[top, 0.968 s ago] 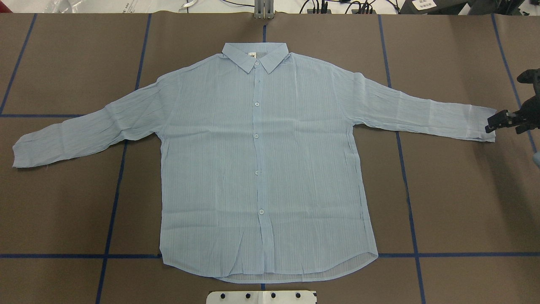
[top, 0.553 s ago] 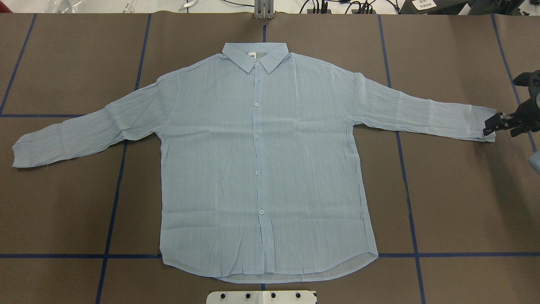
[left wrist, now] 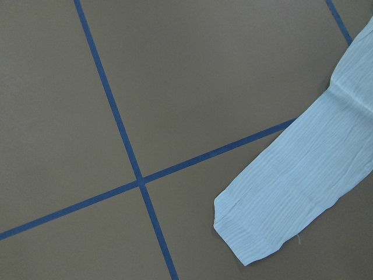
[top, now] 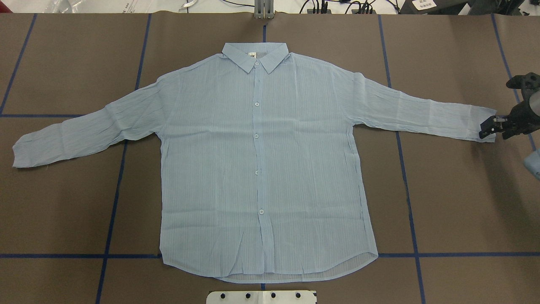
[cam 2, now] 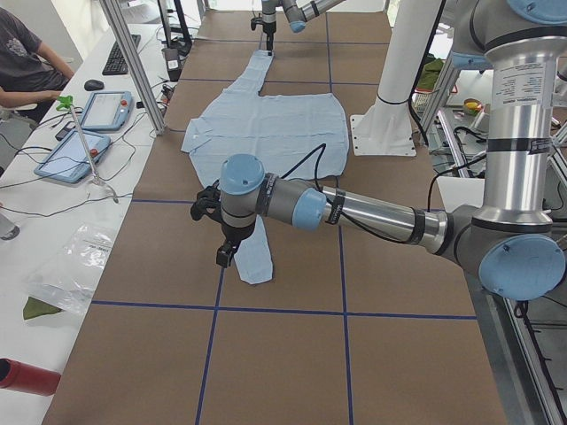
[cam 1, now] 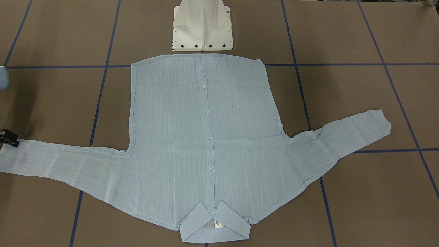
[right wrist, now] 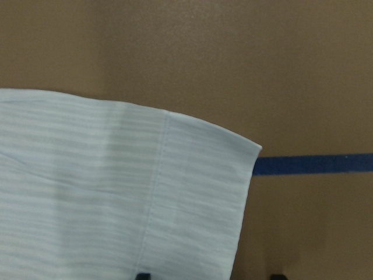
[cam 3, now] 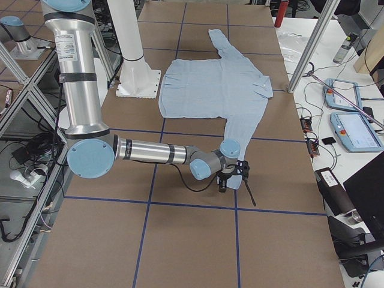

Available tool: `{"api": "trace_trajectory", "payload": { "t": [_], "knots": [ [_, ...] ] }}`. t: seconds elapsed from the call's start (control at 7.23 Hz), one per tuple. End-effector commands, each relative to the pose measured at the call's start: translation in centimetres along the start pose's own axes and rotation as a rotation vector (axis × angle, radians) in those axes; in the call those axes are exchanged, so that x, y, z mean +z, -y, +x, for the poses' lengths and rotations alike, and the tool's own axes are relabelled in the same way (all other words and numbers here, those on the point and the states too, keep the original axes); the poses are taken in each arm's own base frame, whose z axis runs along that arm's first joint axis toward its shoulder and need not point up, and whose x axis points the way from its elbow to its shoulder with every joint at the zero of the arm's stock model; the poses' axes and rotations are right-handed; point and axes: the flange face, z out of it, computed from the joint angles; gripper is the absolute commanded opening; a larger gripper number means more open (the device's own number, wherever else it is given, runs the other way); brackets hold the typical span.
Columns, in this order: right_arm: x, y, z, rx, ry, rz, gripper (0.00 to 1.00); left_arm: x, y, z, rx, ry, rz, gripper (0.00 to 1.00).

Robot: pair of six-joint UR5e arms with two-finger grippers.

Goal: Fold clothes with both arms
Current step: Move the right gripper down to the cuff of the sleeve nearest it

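The shirt (top: 295,169) lies flat, buttons up and sleeves spread, on the brown table (top: 455,202). Our right arm (cam 3: 150,150) stretches low and level. The right gripper (top: 487,128) is at the right cuff, its fingers apart astride the cuff's edge. Our left arm (cam 2: 372,212) reaches out likewise. The left gripper (cam 2: 227,255) points down beside the left cuff, and we cannot tell whether it is parted or closed.

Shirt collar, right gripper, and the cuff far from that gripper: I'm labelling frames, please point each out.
shirt collar (top: 256,60), overhead view, where the two collar leaves meet.
right gripper (top: 484,129), overhead view, midway between its fingertips.
far cuff (top: 23,154), overhead view, on the sleeve-end fabric.
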Motion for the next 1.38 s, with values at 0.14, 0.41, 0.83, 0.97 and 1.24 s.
{"api": "trace_trajectory", "payload": {
  "t": [0.14, 0.41, 0.83, 0.97, 1.24],
  "knots": [
    [-0.5, 0.2, -0.3, -0.002, 0.008, 0.004, 0.65, -0.1, 0.0, 0.0, -0.001, 0.000, 0.000, 1.00],
    [-1.0, 0.4, -0.3, 0.002, 0.011, 0.012, 0.65, -0.1, 0.1, 0.1, 0.002, 0.000, 0.002, 1.00],
    [-1.2, 0.5, -0.4, 0.001, 0.011, 0.015, 0.64, -0.2, 0.2, 0.2, 0.005, 0.001, 0.005, 1.00],
    [-1.0, 0.4, -0.1, 0.006, 0.007, 0.012, 0.63, -0.3, 0.2, 0.2, 0.005, 0.001, 0.007, 1.00],
    [-0.7, 0.3, 0.1, 0.009, 0.001, 0.008, 0.63, -0.3, 0.0, 0.2, 0.003, 0.001, 0.005, 1.00]
  ]
}}
